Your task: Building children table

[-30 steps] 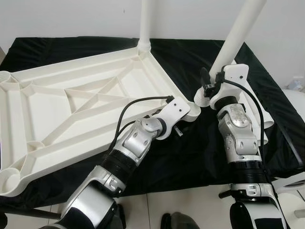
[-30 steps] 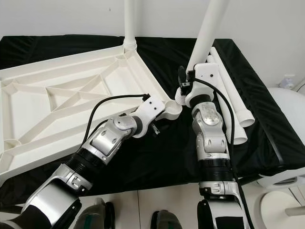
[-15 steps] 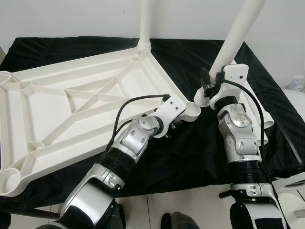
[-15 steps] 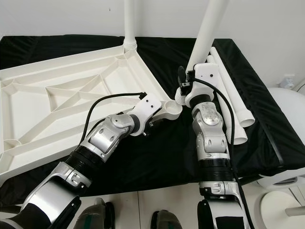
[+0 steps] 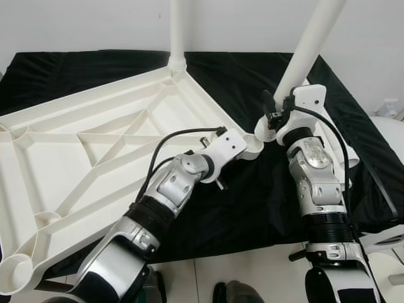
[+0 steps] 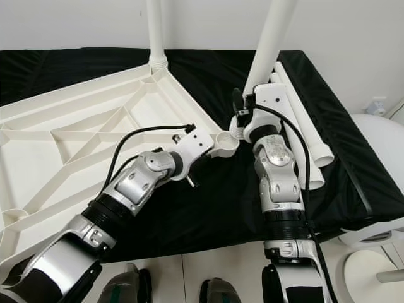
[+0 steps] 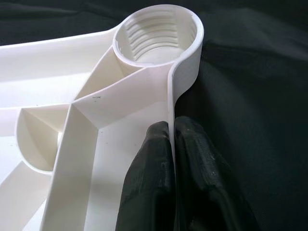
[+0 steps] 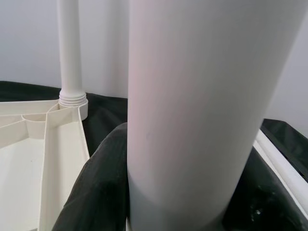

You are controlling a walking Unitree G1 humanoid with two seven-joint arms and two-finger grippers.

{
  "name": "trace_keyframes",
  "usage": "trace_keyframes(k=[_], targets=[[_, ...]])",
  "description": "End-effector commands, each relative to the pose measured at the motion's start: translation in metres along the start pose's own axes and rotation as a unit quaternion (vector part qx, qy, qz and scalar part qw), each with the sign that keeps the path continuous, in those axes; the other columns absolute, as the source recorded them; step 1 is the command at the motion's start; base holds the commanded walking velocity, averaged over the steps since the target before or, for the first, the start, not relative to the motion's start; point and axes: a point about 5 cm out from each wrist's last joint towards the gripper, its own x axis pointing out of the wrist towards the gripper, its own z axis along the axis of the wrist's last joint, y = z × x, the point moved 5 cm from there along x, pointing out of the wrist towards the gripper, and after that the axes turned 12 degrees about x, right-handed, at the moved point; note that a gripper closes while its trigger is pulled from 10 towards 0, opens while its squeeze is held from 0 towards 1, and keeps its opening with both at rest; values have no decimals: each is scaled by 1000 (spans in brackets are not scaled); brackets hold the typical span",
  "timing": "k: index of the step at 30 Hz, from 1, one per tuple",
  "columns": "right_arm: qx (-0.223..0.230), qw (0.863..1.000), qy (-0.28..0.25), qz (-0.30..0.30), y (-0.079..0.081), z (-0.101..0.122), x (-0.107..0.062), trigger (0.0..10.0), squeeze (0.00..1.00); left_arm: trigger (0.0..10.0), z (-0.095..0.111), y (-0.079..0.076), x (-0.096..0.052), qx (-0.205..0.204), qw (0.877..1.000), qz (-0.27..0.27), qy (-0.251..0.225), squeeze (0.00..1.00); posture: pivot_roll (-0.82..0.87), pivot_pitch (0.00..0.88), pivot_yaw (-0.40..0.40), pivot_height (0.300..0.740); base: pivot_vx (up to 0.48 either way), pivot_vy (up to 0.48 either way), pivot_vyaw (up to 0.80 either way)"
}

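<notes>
White tabletop [image 5: 95, 145] upside down on black-draped worktop [image 5: 252, 82], ribbed underside up so leg sockets are reachable. 1 leg [image 5: 177, 31] already upright in far corner socket. Left pincer [image 7: 173, 168] clamped on thin edge wall of tabletop just behind near corner socket [image 7: 156, 33], 1 finger inside rim, 1 outside; likely bracing the panel so the socket holds steady under a twisting load. Socket open, threads visible inside, nothing seated yet. Right pincer [image 5: 278, 117] closed around second leg [image 5: 309, 44] near its threaded lower end, leg tilted, tip just beside and slightly above the socket, not clearly engaged. Low grip probably for control of the tip during alignment. 2 spare legs [image 6: 303, 139] lying on worktop by right arm. Judged next step: bring leg upright over socket, then screw in.
</notes>
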Motion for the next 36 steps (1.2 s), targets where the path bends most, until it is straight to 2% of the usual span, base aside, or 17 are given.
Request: trace_keyframes(k=[1, 2, 4, 5, 9, 10, 17, 20, 21, 22, 23, 25, 26, 34, 35, 36], targets=[[-1, 1000, -10, 5, -1, 6, -1, 10000, 0, 10000, -27, -13, 1, -3, 999, -24, 48, 0, -24, 52, -28, 740, 0, 0, 0], [-2, 1000, -10, 6, 0, 6, -1, 10000, 0, 10000, -27, -14, 1, -3, 999, -29, 46, 325, -25, 52, -28, 740, 0, 0, 0], [-2, 1000, -10, 6, 0, 6, -1, 10000, 0, 10000, -27, -14, 1, -3, 999, -29, 46, 325, -25, 52, -28, 740, 0, 0, 0], [-3, 1000, -10, 6, 0, 6, -1, 10000, 0, 10000, -26, -15, 0, -4, 999, -32, 44, 1000, -25, 52, -28, 740, 0, 0, 0], [-3, 1000, -10, 5, 0, 6, -1, 10000, 0, 10000, -27, -16, 0, 7, 998, -39, 49, 1000, -25, 54, -28, 740, 0, 0, 0], [-3, 1000, -10, 5, 0, 6, -1, 10000, 0, 10000, -28, -16, 0, 8, 998, -40, 49, 0, -25, 55, -27, 740, 0, 0, 0], [-5, 1000, -12, 3, -1, 7, -1, 10000, 0, 10000, -32, -15, -5, 16, 997, -45, 58, 0, -24, 58, -26, 740, 0, 0, 0], [-5, 1000, -12, 3, -2, 7, -1, 10000, 0, 10000, -39, -15, -9, 34, 995, -56, 70, 0, -23, 61, -26, 740, 0, 0, 0], [-6, 1000, -13, 3, -2, 7, -1, 10000, 0, 6863, -40, -15, -11, 35, 995, -57, 70, 0, -21, 63, -25, 740, 0, 0, 0], [-6, 1000, -13, 2, -2, 7, -1, 10000, 0, 6863, -40, -15, -12, 35, 995, -56, 70, 0, -21, 63, -25, 740, 0, 0, 0], [-6, 1000, -13, 2, -2, 7, -1, 10000, 0, 3451, -40, -15, -12, 37, 995, -57, 69, 0, -20, 66, -27, 740, 0, 0, 0], [-6, 1000, -13, 2, -3, 8, -1, 10000, 0, 3137, -40, -15, -13, 35, 995, -58, 67, 0, -19, 68, -28, 740, 0, 0, 0], [-6, 1000, -14, 2, -3, 8, -1, 10000, 0, 0, -39, -15, -13, 33, 995, -60, 67, 0, -19, 68, -28, 740, 0, 0, 0], [-2, 1000, -11, 16, -1, 8, 1, 10000, 0, 0, -37, -17, -14, 39, 995, -69, 61, 0, -23, 72, -28, 740, 0, 0, 0], [-1, 1000, -9, 20, -1, 8, 0, 10000, 0, 1412, -37, -17, -14, 40, 995, -69, 62, 0, -23, 72, -28, 740, 0, 0, 0], [2, 1000, -6, 25, -1, 7, 0, 10000, 0, 10000, -37, -17, -15, 47, 994, -73, 63, 0, -23, 72, -28, 740, 0, 0, 0]])
